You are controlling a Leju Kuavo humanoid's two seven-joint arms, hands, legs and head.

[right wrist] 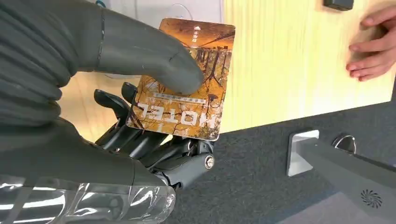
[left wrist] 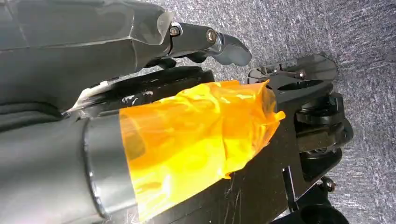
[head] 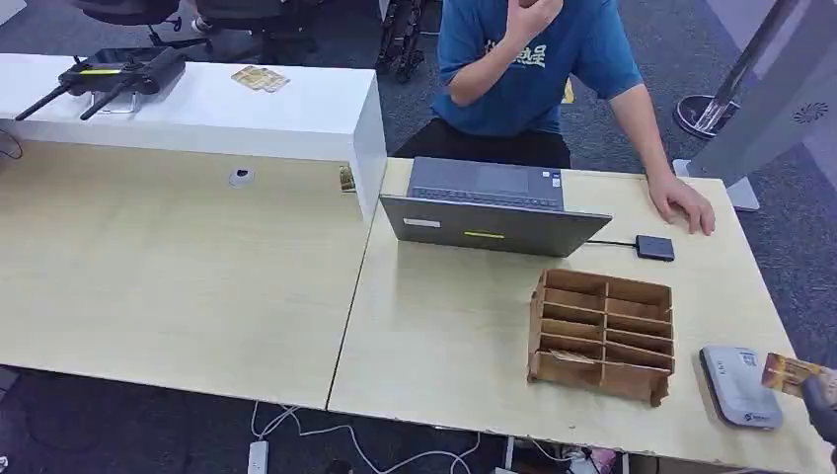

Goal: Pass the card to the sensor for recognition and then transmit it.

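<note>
The right hand (right wrist: pixel 140 116) pinched the hotel card (right wrist: pixel 184 79) beside the grey sensor (head: pixel 738 386) on the tabletop (head: pixel 444 326); the left hand's (left wrist: pixel 205 44) grip I couldn't tell.

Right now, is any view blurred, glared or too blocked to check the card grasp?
Right wrist view: sharp; the card and its HOTEL print read clearly under the right hand; mild glare on the plastic wrap. Head view: evenly lit, the card small at the frame edge. Left wrist view: orange tape covers the middle of it.
</note>
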